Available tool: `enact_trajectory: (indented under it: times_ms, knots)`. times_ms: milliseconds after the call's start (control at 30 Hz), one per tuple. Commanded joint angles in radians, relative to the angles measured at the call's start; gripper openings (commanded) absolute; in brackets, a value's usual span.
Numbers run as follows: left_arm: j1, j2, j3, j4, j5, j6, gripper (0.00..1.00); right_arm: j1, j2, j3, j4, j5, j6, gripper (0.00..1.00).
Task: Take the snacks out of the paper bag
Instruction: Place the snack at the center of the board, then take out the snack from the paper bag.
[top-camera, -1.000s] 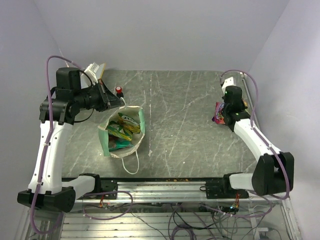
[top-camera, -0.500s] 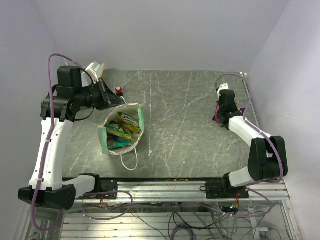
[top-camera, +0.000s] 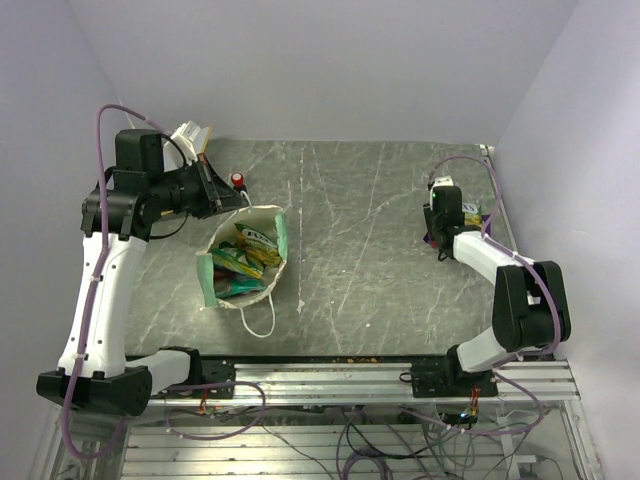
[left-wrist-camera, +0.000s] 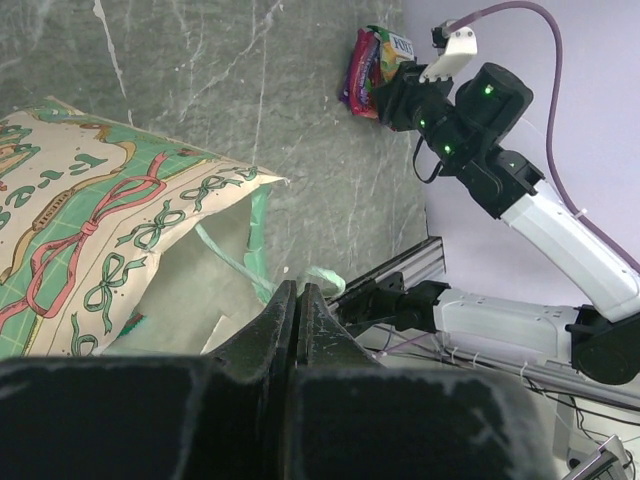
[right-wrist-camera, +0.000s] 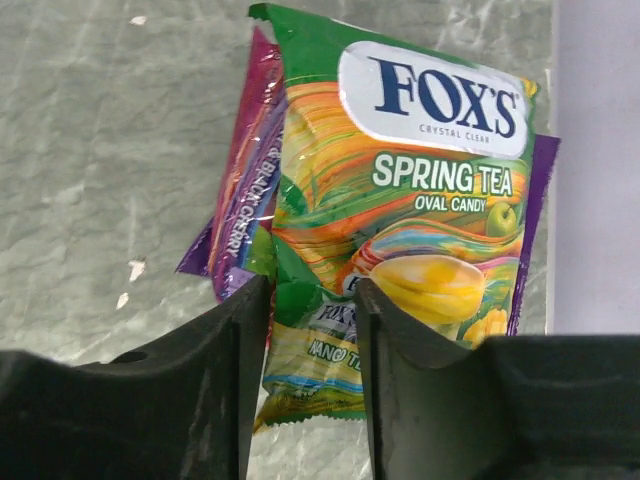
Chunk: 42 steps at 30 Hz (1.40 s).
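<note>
The paper bag (top-camera: 279, 236) lies open at the left, mint-green outside and cream inside, with several snacks (top-camera: 243, 258) in it. My left gripper (top-camera: 238, 205) is shut on the bag's far handle; in the left wrist view its jaws (left-wrist-camera: 296, 292) are pressed together above the bag (left-wrist-camera: 90, 220). At the right, a green packet (right-wrist-camera: 400, 190) lies on a purple packet (right-wrist-camera: 245, 185) on the table. My right gripper (right-wrist-camera: 310, 300) is open just above them, holding nothing. It also shows in the top view (top-camera: 437, 232).
A small red-capped bottle (top-camera: 238, 180) stands just behind the bag. A white board (top-camera: 192, 137) leans at the back left. The bag's other string handle (top-camera: 262, 325) trails toward the near edge. The right wall is close to the packet pile (left-wrist-camera: 372, 65).
My right arm has folded in, its wrist shifting left and lowering over the packets at the right. My left gripper has kept its hold on the bag's far handle, nearly still.
</note>
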Motion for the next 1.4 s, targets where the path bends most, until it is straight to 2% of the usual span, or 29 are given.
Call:
enact_trajectory:
  times_ms: [0, 167, 333, 500, 700, 867, 1067, 1267, 1367]
  knots:
    - [-0.010, -0.018, -0.005, 0.011, 0.028, -0.001, 0.07, 0.002, -0.075, 0.023, -0.067, -0.071, 0.098, 0.45]
    - [-0.010, -0.004, -0.002, 0.001, 0.022, -0.008, 0.07, 0.004, -0.246, -0.004, -0.130, -0.128, 0.131, 0.60]
    - [-0.010, 0.031, 0.045, -0.024, 0.019, -0.007, 0.07, 0.044, -0.394, -0.139, -0.142, -0.318, 0.294, 0.67]
    - [-0.010, 0.010, 0.003, 0.005, 0.019, -0.036, 0.07, 0.265, -0.433, -0.170, -0.123, -0.298, 0.449, 0.68]
    - [-0.010, -0.014, -0.032, 0.045, 0.021, -0.076, 0.07, 0.553, -0.305, -0.066, -0.063, -0.295, 0.550, 0.67]
    - [-0.010, -0.032, -0.052, 0.061, 0.018, -0.097, 0.07, 0.715, -0.192, 0.107, -0.048, -0.302, 0.477, 0.67]
    - [-0.010, -0.075, -0.102, 0.122, 0.045, -0.108, 0.07, 0.840, -0.136, 0.290, -0.046, -0.357, 0.322, 0.67]
    - [-0.010, -0.118, -0.152, 0.200, 0.070, -0.140, 0.07, 0.907, -0.231, 0.270, 0.040, -0.402, 0.198, 0.67]
    - [-0.010, -0.132, -0.163, 0.243, 0.077, -0.164, 0.07, 0.948, -0.241, 0.293, 0.025, -0.411, 0.096, 0.66]
